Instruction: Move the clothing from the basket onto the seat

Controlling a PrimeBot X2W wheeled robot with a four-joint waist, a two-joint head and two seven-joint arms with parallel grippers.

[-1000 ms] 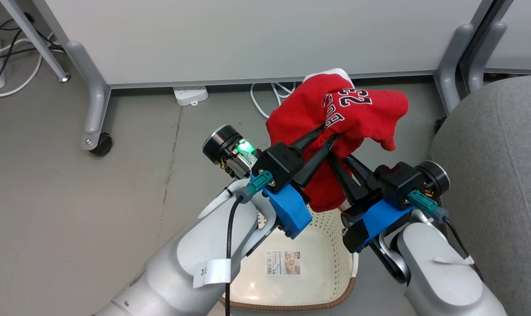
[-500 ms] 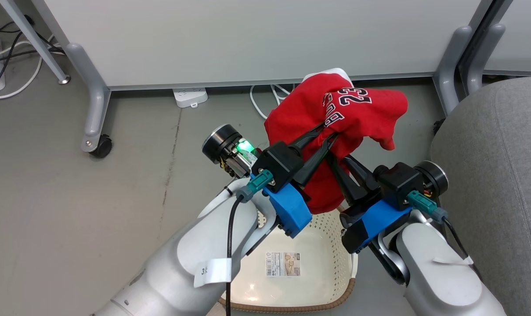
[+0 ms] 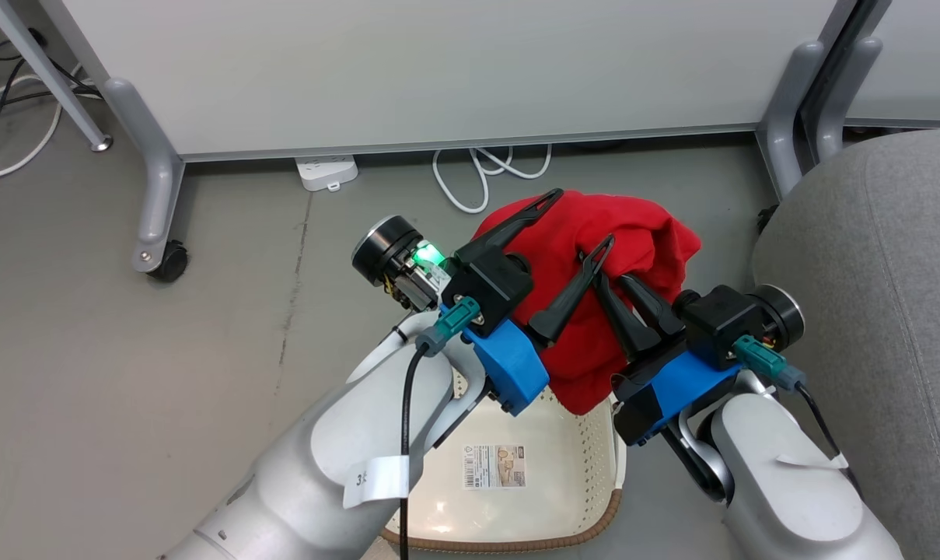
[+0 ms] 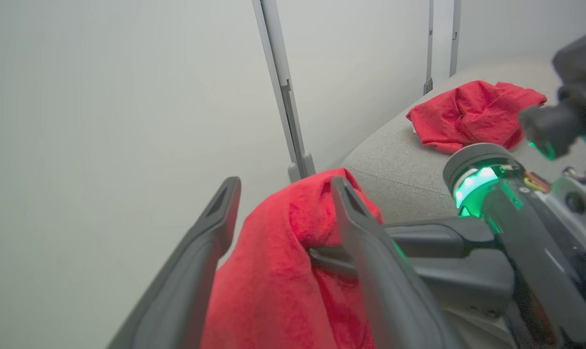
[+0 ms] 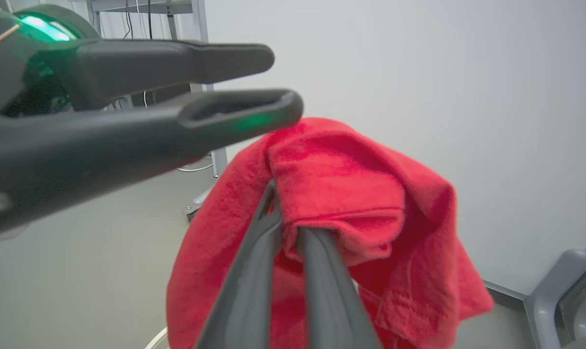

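A red garment (image 3: 594, 233) of the clothing hangs bunched above the far end of the cream basket (image 3: 594, 521). My right gripper (image 3: 603, 274) is shut on a fold of it, seen close in the right wrist view (image 5: 285, 194). My left gripper (image 3: 577, 220) stands open, its fingers (image 4: 225, 194) apart on either side of the cloth (image 4: 273, 252) without pinching it. The grey seat (image 3: 866, 272) lies to the right of both arms. A second red garment (image 4: 472, 114) lies crumpled on the seat (image 4: 394, 160).
The basket's floor shows a paper label (image 3: 494, 467) and no cloth. Beyond it stands a white panel on grey wheeled legs (image 3: 155, 210), with a power strip (image 3: 327, 171) and looped white cable (image 3: 477, 175) on the grey floor.
My left gripper has opened and let go of the garment. The cloth has sagged lower onto the right gripper's hold, and its white lettering has dropped from sight. The camera shifted slightly.
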